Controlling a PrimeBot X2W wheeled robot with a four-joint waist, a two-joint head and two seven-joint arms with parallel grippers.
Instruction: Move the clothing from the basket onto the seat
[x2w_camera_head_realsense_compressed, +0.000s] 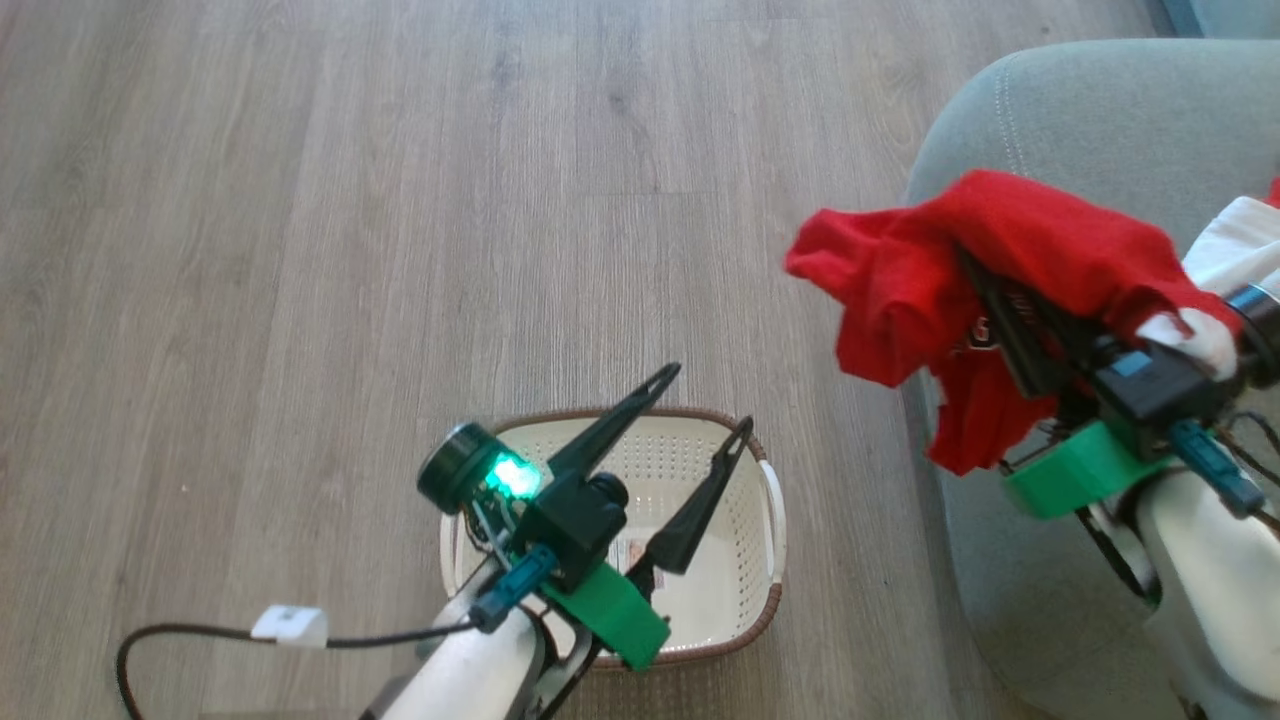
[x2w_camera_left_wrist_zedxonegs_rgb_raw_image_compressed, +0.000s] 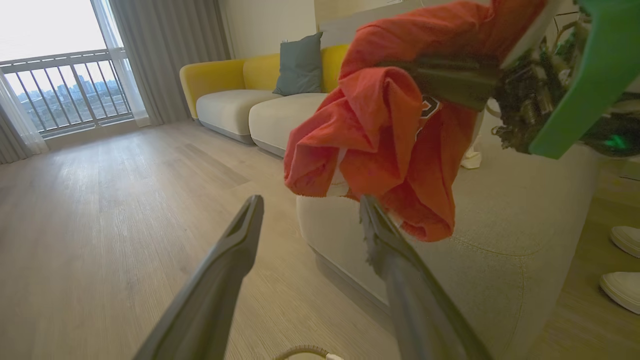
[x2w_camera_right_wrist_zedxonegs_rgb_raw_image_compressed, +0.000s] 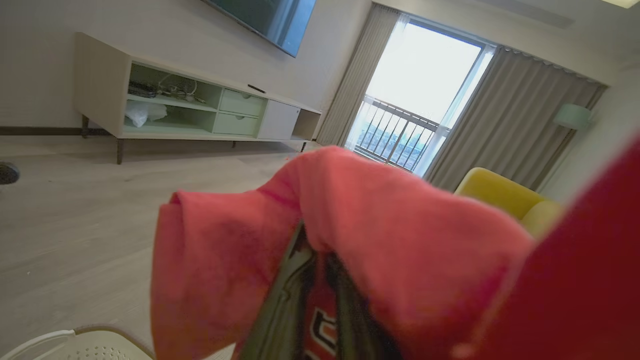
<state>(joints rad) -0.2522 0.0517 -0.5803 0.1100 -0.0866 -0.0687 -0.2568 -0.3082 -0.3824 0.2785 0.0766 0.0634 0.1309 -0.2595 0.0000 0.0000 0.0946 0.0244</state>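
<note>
My right gripper (x2w_camera_head_realsense_compressed: 1000, 315) is shut on the red clothing (x2w_camera_head_realsense_compressed: 940, 260), which drapes over its fingers and hides their tips. It hangs at the seat's (x2w_camera_head_realsense_compressed: 1100, 110) left edge, part of it past the edge over the floor. A white and red garment (x2w_camera_head_realsense_compressed: 1235, 240) lies on the seat at the far right. The cream basket (x2w_camera_head_realsense_compressed: 770, 520) stands on the floor, with just a label sticker showing inside. My left gripper (x2w_camera_head_realsense_compressed: 705, 400) hovers open over it. In the left wrist view the open left gripper (x2w_camera_left_wrist_zedxonegs_rgb_raw_image_compressed: 310, 200) points at the hanging red clothing (x2w_camera_left_wrist_zedxonegs_rgb_raw_image_compressed: 380, 135). Red clothing (x2w_camera_right_wrist_zedxonegs_rgb_raw_image_compressed: 350, 225) wraps the right gripper (x2w_camera_right_wrist_zedxonegs_rgb_raw_image_compressed: 315, 260).
Wooden floor (x2w_camera_head_realsense_compressed: 400, 200) spreads left of and beyond the basket. A yellow sofa (x2w_camera_left_wrist_zedxonegs_rgb_raw_image_compressed: 225, 80) stands by the balcony window. Two pale shoes (x2w_camera_left_wrist_zedxonegs_rgb_raw_image_compressed: 622, 265) lie on the floor beside the seat. A low TV cabinet (x2w_camera_right_wrist_zedxonegs_rgb_raw_image_compressed: 190, 105) lines the far wall.
</note>
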